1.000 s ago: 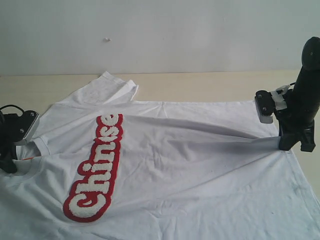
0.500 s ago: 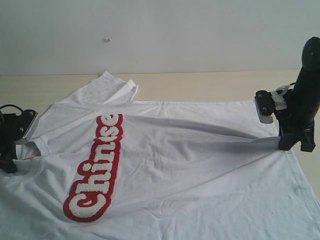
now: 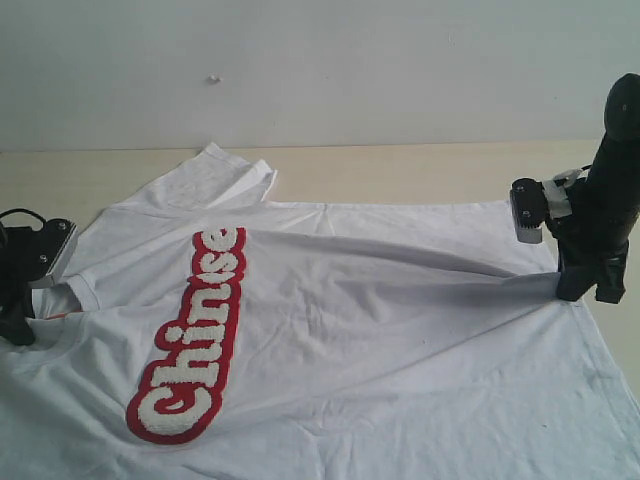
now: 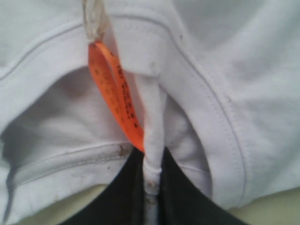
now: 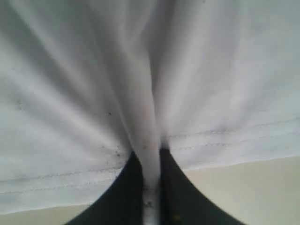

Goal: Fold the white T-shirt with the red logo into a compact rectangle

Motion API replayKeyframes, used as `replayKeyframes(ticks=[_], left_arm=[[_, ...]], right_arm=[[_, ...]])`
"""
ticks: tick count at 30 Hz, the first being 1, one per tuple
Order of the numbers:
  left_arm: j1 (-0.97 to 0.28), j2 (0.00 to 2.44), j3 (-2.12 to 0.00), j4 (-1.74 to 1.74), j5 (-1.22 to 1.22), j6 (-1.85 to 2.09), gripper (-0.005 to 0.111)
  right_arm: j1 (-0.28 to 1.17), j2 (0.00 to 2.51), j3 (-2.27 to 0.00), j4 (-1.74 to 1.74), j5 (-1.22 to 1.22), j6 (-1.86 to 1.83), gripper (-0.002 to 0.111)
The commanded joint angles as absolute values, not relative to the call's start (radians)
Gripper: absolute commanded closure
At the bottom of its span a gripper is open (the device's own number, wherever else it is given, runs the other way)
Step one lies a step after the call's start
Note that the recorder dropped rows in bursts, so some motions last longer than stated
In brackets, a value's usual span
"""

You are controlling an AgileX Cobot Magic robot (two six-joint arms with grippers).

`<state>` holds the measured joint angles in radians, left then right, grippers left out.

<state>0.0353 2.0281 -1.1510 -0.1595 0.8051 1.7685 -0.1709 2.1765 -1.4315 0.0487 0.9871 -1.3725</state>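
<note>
The white T-shirt (image 3: 380,330) lies sideways across the pale worktop (image 3: 400,170). Its neck is at the left edge of the exterior frame, its bottom edge is at the right, and one sleeve (image 3: 225,175) pokes out toward the upper left. The red logo (image 3: 190,335) faces up in the lower left, running across the shirt's width, and its far end bends over a crease.

The left end effector (image 4: 152,185) is closed on a pinch of the ribbed collar (image 4: 206,93), just beside the orange neck tag (image 4: 117,93). Its dark jaws squeeze a narrow rope of fabric. At the far right, the right end effector (image 5: 151,190) is likewise clamped on a gathered fold at the hem (image 5: 225,140), which is raised slightly off the worktop.

A taut ridge runs from that hem grip across the cloth toward the top of the logo, so the fabric is under tension. Gripping the neck and the hem at opposite ends probably serves to stretch a straight line through the body. That would let the half beyond it swing over as one flat panel instead of bunching. The fold looks barely begun, since most of the shirt rests spread out and wrinkled. The pinches are thin, so a slip at either one would let the line sag.
</note>
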Motion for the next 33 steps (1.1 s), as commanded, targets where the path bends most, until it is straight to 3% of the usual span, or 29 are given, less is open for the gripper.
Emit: replayKeyframes(ticks=[1,13,25,33], left_arm=[[0.031,2.07,-1.129,-0.217,0.71,1.699,0.107],[0.031,1.996,-1.129,-0.195,0.7,1.691,0.107],[0.05,1.511,-1.134,-0.043,0.709,1.19,0.107],[0.103,1.269,-1.134,0.191,0.78,0.818,0.107]], right_arm=[[-0.174,2.212,-1.412,0.094,0.986,-1.306,0.108],[-0.174,2.175,-1.414,0.126,1.128,-1.385,0.108],[-0.174,1.679,-1.414,0.209,1.115,-1.292,0.108],[-0.174,1.479,-1.414,0.229,1.164,-1.195,0.108]])
